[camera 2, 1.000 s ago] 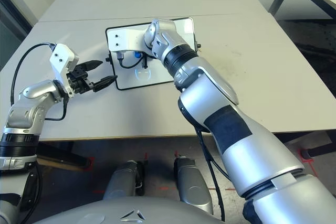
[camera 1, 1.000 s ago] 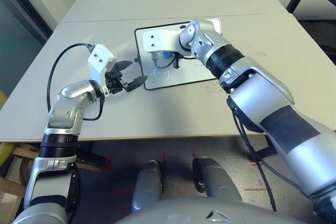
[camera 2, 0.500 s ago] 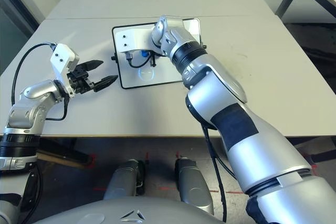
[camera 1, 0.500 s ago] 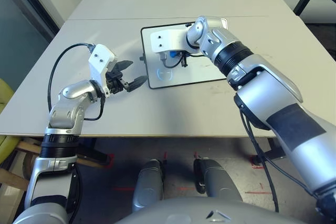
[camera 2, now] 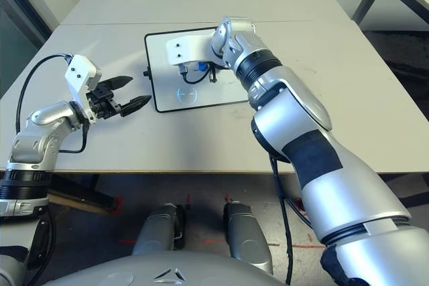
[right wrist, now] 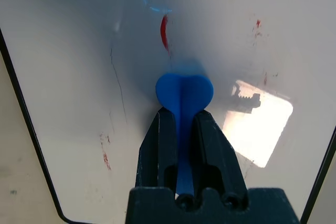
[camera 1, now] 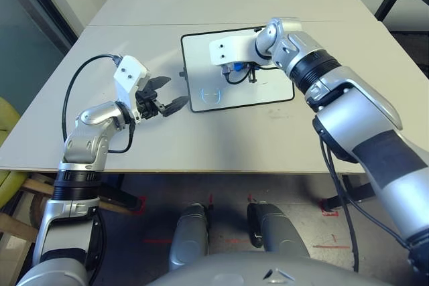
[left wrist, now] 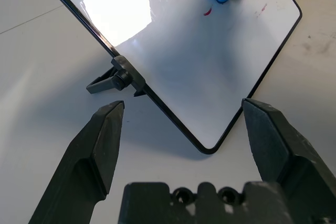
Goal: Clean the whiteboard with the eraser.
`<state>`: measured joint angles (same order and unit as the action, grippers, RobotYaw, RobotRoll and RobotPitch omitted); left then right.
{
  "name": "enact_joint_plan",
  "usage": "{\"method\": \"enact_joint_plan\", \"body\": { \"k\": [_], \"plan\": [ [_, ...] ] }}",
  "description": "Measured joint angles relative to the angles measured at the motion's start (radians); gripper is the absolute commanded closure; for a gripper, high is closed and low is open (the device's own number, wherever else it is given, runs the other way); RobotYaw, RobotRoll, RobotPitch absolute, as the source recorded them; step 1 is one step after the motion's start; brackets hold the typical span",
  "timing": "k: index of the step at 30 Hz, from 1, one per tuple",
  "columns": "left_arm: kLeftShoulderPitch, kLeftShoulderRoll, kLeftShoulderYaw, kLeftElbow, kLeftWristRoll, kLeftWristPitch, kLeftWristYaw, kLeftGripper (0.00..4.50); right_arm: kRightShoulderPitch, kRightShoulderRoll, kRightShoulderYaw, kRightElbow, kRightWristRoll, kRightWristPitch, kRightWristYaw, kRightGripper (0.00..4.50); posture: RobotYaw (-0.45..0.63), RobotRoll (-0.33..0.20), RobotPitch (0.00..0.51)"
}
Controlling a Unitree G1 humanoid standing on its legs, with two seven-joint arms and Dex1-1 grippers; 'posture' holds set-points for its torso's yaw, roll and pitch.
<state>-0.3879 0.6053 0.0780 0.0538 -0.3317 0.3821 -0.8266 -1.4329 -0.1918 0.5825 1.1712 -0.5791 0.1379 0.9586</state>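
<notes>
Whiteboard (camera 1: 234, 72) lies on the table (camera 1: 201, 138); right end effector (right wrist: 182, 124) pinches the eraser (right wrist: 184, 92) against it; left end effector (camera 1: 167, 95) gapes empty nearby.

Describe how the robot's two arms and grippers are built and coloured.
Both arms have silver metallic shells with black ribbed bands at the joints; the right forearm bears a dark patch. Each wrist carries a white angular camera block. A black cable loops from the left wrist. The left gripper and right gripper each have two black tapered fingers.
</notes>
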Motion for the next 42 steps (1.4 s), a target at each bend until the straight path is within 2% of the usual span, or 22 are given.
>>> {"method": "enact_joint_plan", "body": {
  "k": [14,42],
  "plan": [
    [-0.005,0.000,0.000,0.001,0.000,0.000,0.000,0.00,0.011,-0.021,0.013,0.004,-0.020,-0.012,-0.006,4.36,-0.01,0.000,0.110],
    [0.009,-0.005,0.000,-0.001,0.000,0.002,0.008,0.00,-0.011,0.157,-0.028,0.008,-0.007,0.037,-0.051,4.37,0.03,0.000,0.117]
  ]
}}
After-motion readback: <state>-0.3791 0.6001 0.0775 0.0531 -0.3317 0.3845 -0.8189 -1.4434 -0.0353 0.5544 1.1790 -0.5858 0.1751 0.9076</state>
